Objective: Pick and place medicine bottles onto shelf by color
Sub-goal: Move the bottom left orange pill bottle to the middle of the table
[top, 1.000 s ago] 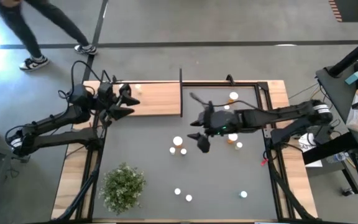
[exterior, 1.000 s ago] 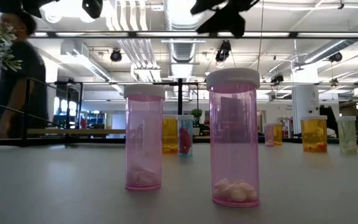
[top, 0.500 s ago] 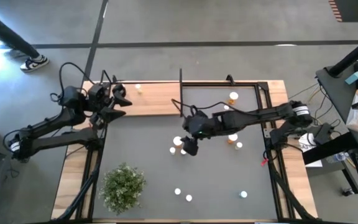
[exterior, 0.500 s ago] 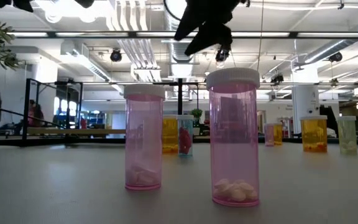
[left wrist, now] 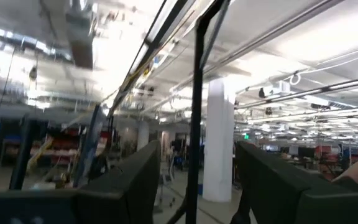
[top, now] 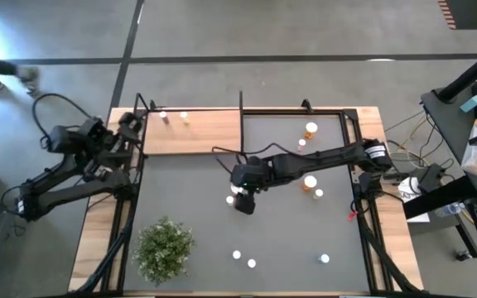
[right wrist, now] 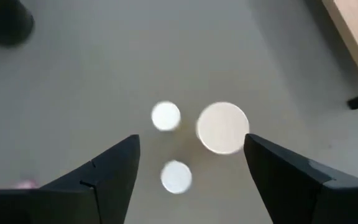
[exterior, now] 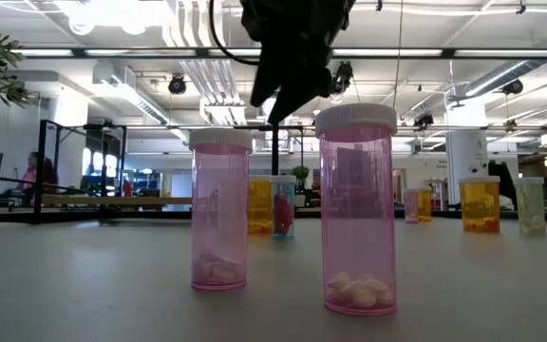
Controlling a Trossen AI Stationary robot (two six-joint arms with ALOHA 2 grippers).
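While the right gripper [top: 242, 199] hung, jaws apart, over three bottles [right wrist: 222, 127] clustered mid-table, centring on a single cap before descending seemed advisable. Two bottles [top: 163, 117] stood at the shelf's [top: 209, 132] far-left end, near the left gripper [top: 127, 132], its fingers apart and empty.

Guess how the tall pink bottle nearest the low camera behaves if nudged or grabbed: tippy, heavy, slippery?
The pink bottle stands tall and narrow, so a sideways nudge would probably tip it, and on its round side it could roll. Only a few pills lie at its bottom, so it is likely light. Its clear smooth wall may be slippery in a grip.
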